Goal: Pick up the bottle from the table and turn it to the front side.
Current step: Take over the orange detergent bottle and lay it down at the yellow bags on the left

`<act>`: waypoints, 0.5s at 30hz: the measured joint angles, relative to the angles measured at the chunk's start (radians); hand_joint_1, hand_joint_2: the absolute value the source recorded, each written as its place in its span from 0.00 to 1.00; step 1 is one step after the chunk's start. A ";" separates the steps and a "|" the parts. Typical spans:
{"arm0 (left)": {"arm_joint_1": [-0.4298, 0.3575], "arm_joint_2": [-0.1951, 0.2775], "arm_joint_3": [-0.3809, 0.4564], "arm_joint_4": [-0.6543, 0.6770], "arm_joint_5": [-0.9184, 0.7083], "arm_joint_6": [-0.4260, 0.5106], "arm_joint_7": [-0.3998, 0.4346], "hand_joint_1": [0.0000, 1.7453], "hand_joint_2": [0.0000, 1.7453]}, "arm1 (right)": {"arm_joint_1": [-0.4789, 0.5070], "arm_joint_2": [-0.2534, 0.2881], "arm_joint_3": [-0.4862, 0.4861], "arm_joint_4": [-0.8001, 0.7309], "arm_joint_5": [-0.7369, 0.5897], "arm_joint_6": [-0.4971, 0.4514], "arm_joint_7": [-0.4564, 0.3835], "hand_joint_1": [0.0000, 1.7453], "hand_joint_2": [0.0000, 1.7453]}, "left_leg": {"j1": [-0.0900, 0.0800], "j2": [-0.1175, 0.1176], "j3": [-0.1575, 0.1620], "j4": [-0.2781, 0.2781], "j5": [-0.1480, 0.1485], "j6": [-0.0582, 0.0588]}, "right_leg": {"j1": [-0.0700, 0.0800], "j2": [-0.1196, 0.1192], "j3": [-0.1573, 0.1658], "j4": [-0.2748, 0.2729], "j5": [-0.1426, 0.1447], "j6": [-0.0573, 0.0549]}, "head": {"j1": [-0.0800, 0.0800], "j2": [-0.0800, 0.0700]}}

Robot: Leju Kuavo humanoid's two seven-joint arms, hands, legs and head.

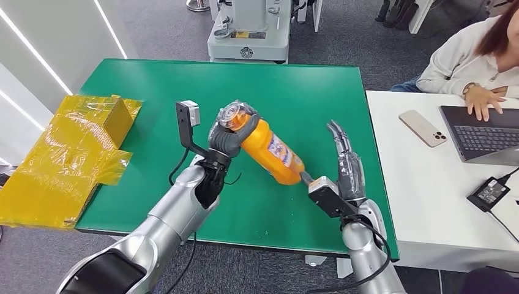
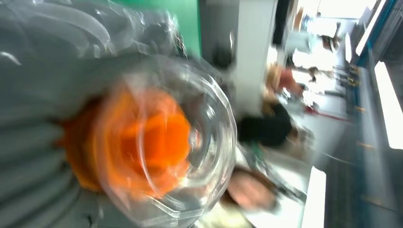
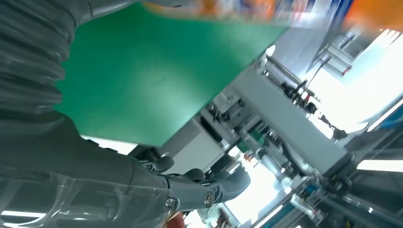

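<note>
Fingers (image 1: 227, 142) of the left hand (image 1: 223, 139) wrap the orange bottle (image 1: 269, 150) near its clear cap, holding it tilted above the green tabletop (image 1: 306, 92). Right hand (image 1: 346, 165) stands beside the bottle's base, fingers extended, gripping nothing. Lifting looks done; next, I judge, comes rotating the label forward.

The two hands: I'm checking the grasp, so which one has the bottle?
The left hand grips the orange bottle near its clear cap, tilted above the green table. The right hand holds nothing, fingers straight beside the bottle's base.
</note>
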 joint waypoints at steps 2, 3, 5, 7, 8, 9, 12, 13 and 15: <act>0.000 0.024 -0.001 -0.011 -0.069 0.076 -0.026 1.00 1.00 | 0.004 -0.005 -0.006 -0.022 -0.003 0.002 0.000 0.00 1.00 | 0.000 0.000 0.000 0.000 0.000 0.000 | 0.000 0.000 0.000 0.000 0.000 0.000 | 0.000 0.000; 0.000 0.035 0.000 -0.019 -0.098 0.096 -0.033 1.00 1.00 | 0.006 -0.007 -0.007 -0.033 -0.005 0.004 -0.001 0.00 1.00 | 0.000 0.000 0.000 0.000 0.000 0.000 | 0.000 0.000 0.000 0.000 0.000 0.000 | 0.000 0.000; 0.003 0.052 0.005 -0.038 -0.151 0.116 -0.038 1.00 1.00 | 0.010 -0.008 -0.007 -0.057 -0.013 0.008 -0.005 0.00 1.00 | 0.001 -0.001 0.000 0.000 0.000 0.000 | 0.000 -0.001 0.000 0.000 0.000 0.000 | 0.000 0.000; 0.007 0.063 0.016 -0.053 -0.193 0.126 -0.042 1.00 1.00 | 0.015 -0.009 -0.007 -0.079 -0.026 0.010 -0.010 0.00 1.00 | 0.000 -0.001 0.000 0.000 0.000 0.000 | 0.000 0.000 0.000 0.001 0.000 0.000 | 0.000 0.000; 0.009 0.066 0.022 -0.058 -0.208 0.131 -0.045 1.00 1.00 | 0.018 -0.010 -0.006 -0.088 -0.033 0.011 -0.012 0.00 1.00 | 0.000 -0.001 0.000 0.000 0.000 0.000 | 0.000 0.000 0.000 0.001 0.000 0.000 | 0.000 0.000; 0.010 0.068 0.027 -0.061 -0.222 0.139 -0.049 1.00 1.00 | 0.021 -0.010 -0.005 -0.097 -0.038 0.011 -0.014 0.00 1.00 | 0.000 -0.001 0.000 0.000 0.000 0.000 | 0.000 0.000 0.000 0.001 0.000 0.000 | 0.000 0.000; 0.012 0.070 0.040 -0.065 -0.271 0.190 -0.075 1.00 1.00 | 0.030 -0.012 0.000 -0.121 -0.060 0.020 -0.018 0.00 1.00 | 0.000 -0.001 0.000 0.000 0.000 0.000 | 0.000 -0.001 0.000 0.000 0.000 0.000 | 0.000 0.000; 0.013 0.071 0.044 -0.066 -0.294 0.219 -0.085 1.00 1.00 | 0.033 -0.012 0.001 -0.127 -0.069 0.025 -0.018 0.00 1.00 | 0.000 -0.001 0.000 0.000 0.000 0.000 | 0.000 -0.001 0.000 0.000 0.000 0.000 | 0.000 0.000; 0.014 0.071 0.046 -0.070 -0.348 0.287 -0.100 1.00 1.00 | 0.040 -0.014 0.002 -0.140 -0.084 0.030 -0.019 0.00 1.00 | 0.000 -0.001 0.000 0.000 0.000 0.000 | 0.000 -0.001 0.000 0.000 0.000 0.000 | 0.000 0.000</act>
